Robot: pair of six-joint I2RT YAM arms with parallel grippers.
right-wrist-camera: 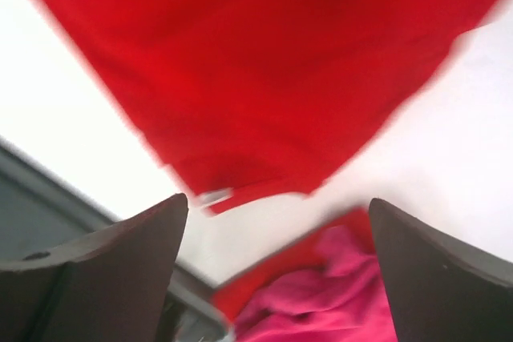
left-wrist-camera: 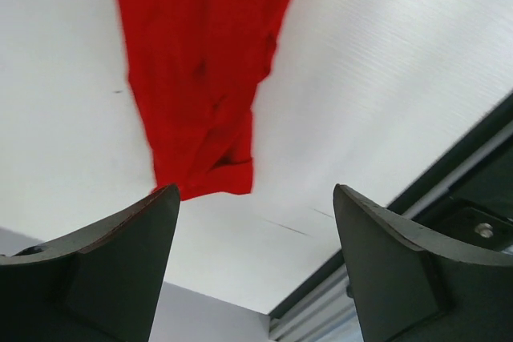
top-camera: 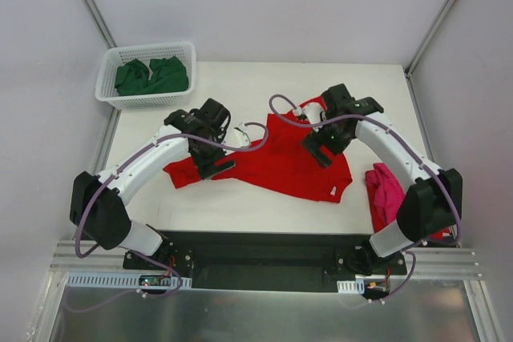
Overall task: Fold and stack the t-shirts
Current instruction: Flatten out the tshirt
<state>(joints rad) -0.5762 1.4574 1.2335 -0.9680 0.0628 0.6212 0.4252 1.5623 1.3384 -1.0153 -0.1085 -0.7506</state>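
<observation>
A bright red t-shirt (top-camera: 280, 162) lies spread out, a bit rumpled, across the middle of the white table (top-camera: 240, 206). My left gripper (top-camera: 215, 162) hovers over its left sleeve, open and holding nothing. In the left wrist view the gripper (left-wrist-camera: 256, 198) has the red sleeve end (left-wrist-camera: 200, 78) just ahead of its fingertips. My right gripper (top-camera: 321, 146) hangs above the shirt's upper right part, also open and empty. Blurred in the right wrist view (right-wrist-camera: 276, 214), the red cloth (right-wrist-camera: 264, 62) lies beyond it and a magenta t-shirt (right-wrist-camera: 321, 294) lies below.
A white lattice basket (top-camera: 108, 86) at the back left corner holds dark green t-shirts (top-camera: 152, 76). The magenta t-shirt (top-camera: 386, 194) lies bunched at the right edge beside my right arm. Grey walls close in the table on both sides.
</observation>
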